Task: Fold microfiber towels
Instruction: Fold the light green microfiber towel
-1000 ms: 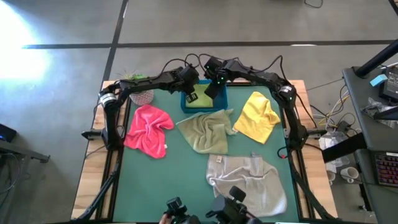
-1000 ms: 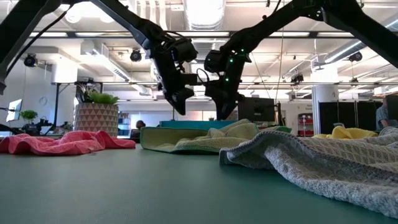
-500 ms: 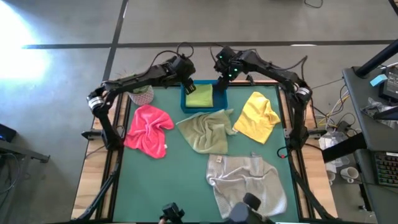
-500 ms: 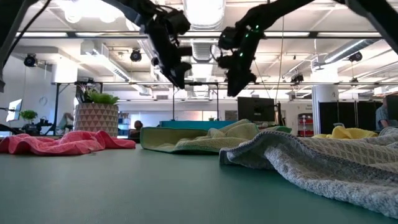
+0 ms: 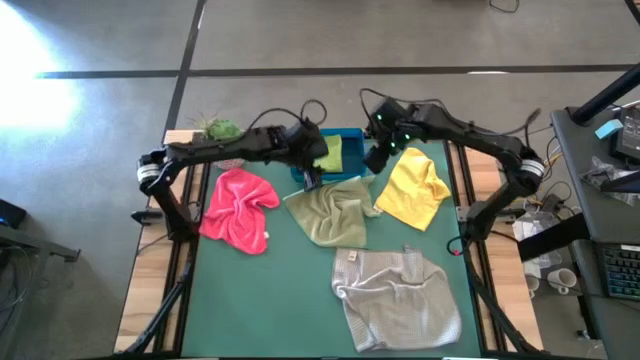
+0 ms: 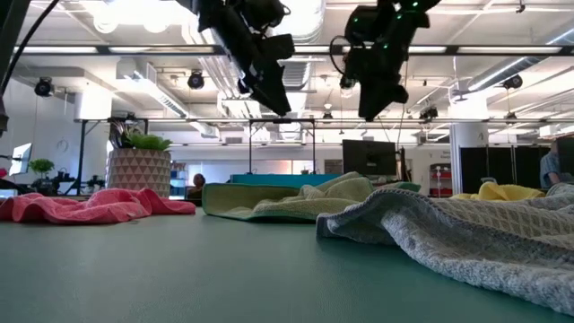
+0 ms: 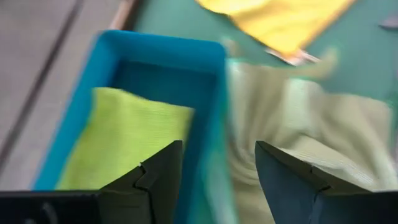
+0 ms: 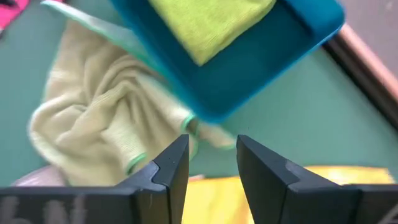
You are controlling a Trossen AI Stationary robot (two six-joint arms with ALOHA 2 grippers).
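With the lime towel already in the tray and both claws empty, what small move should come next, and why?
Probably lower the left claw onto the near edge of the olive towel. It is open and hovers high above that crumpled cloth, beside the blue tray holding the folded lime towel. The right claw is also up and holds nothing.

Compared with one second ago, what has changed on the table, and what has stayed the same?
Both arms have risen from the blue tray and drawn apart. The left gripper now hovers over the tray's edge beside the olive green towel, jaws open and empty; the right gripper has moved toward the yellow towel, also empty. The folded lime green towel lies released in the tray. The pink towel and grey towel have not moved.
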